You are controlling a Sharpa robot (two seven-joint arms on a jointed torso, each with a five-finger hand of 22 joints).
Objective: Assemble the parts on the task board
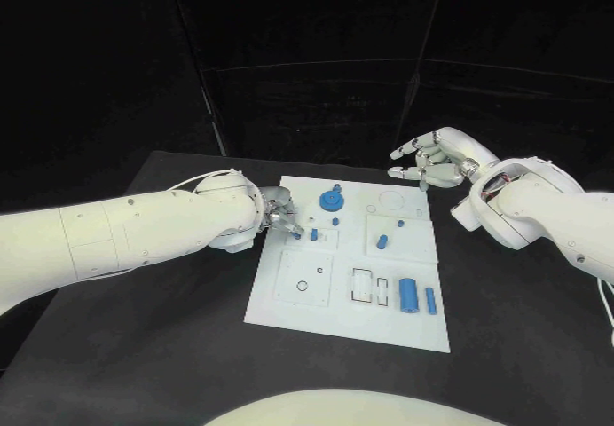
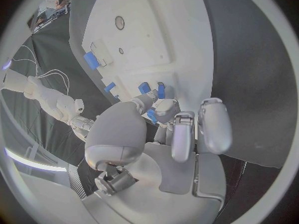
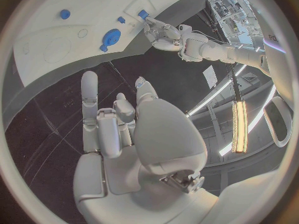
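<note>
A black bench [image 1: 167,293] stood against a dark backdrop, with the white task board [image 1: 295,306] lying flat in its middle. The left hand [image 1: 281,217] hovered low over the board's left edge, its fingertips [image 2: 152,115] pinching a small blue part [image 1: 297,234] just above the plate; the left wrist view showed the blue piece caught between thumb and finger. Just beside it, a short blue peg [image 1: 313,234] stood on the board. Further toward the far edge sat a round blue gear-like part [image 1: 333,199], with a small blue piece [image 1: 334,220] near it. A blue peg [image 1: 382,240] stood in the right-hand panel, and a large blue cylinder [image 1: 408,295] lay near the board's near right corner with a slimmer blue piece [image 1: 431,301] just beside it. The right hand [image 1: 431,161] hung beyond the board's far right corner, holding nothing, its fingers loosely curled and apart.
</note>
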